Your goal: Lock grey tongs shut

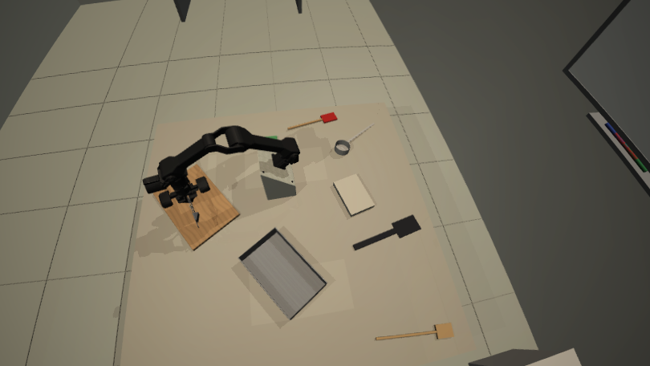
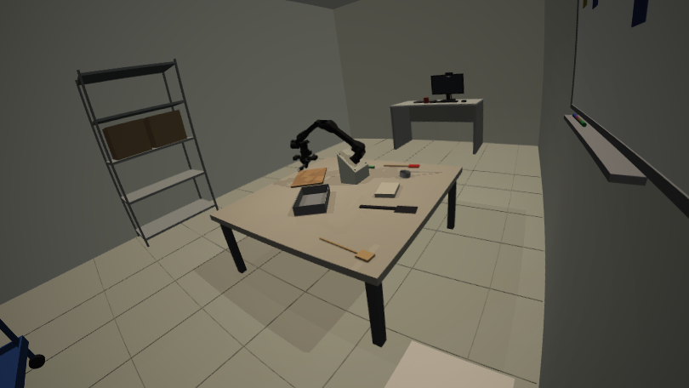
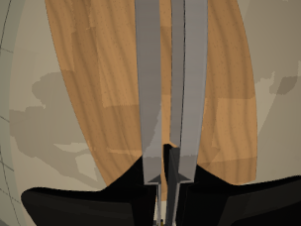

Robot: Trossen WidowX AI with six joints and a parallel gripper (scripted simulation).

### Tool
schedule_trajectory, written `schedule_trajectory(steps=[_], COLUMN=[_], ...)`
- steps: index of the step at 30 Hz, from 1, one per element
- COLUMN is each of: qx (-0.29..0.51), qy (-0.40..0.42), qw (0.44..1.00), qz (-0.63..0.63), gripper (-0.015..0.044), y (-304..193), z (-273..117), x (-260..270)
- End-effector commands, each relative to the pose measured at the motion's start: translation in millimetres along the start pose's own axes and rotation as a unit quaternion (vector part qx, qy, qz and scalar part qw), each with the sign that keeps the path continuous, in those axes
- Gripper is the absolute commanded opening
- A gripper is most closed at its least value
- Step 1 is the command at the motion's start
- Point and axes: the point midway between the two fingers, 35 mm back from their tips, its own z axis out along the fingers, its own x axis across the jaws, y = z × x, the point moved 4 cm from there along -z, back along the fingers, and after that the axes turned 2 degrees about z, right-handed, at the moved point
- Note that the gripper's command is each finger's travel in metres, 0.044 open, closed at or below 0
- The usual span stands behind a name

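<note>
My gripper (image 1: 187,198) (image 3: 159,150) is shut on the grey tongs (image 1: 195,216) (image 3: 150,84). It points down above the wooden board (image 1: 225,213) (image 2: 309,178) (image 3: 84,99). The two tong arms run side by side, nearly parallel, with a narrow gap between them; they pass out of the top of the wrist view. In the top view the narrow end points toward the board's near corner. I cannot tell whether it touches the board, and the lock inside the hinge is not visible. The roasting tin (image 1: 284,272) (image 2: 310,209) has no tongs on it.
The robot's grey base (image 1: 278,187) stands right of the board. Beyond it are a red-bladed spatula (image 1: 328,117), a round strainer-like tool (image 1: 342,148), a cream block (image 1: 353,194), a black spatula (image 1: 406,225) and a wooden spatula (image 1: 444,331). A green item (image 1: 271,137) lies behind the arm.
</note>
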Motion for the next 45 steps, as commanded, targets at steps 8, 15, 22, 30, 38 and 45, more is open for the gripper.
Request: schedule_trajectory(steps=[8,15,22,30,38,45], qx=[0.0,-0.001,-0.002,-0.002,-0.003,-0.003], qy=[0.011,0.017,0.022,0.027,0.025,0.025], qw=[1.0,1.0,1.0,1.0,1.0,1.0], qz=[0.001,0.001,0.001,0.0,-0.001,-0.001], gripper=[-0.015,-0.015,-0.015,-0.015,-0.0097,0.0086], y=[-1.3,-1.7,-2.1,-2.4,-1.9,-1.9], z=[18.6,29.9,40.9,50.8,50.4,50.4], x=[-3.7,-7.1,-11.0,-15.2,-15.4,-15.4])
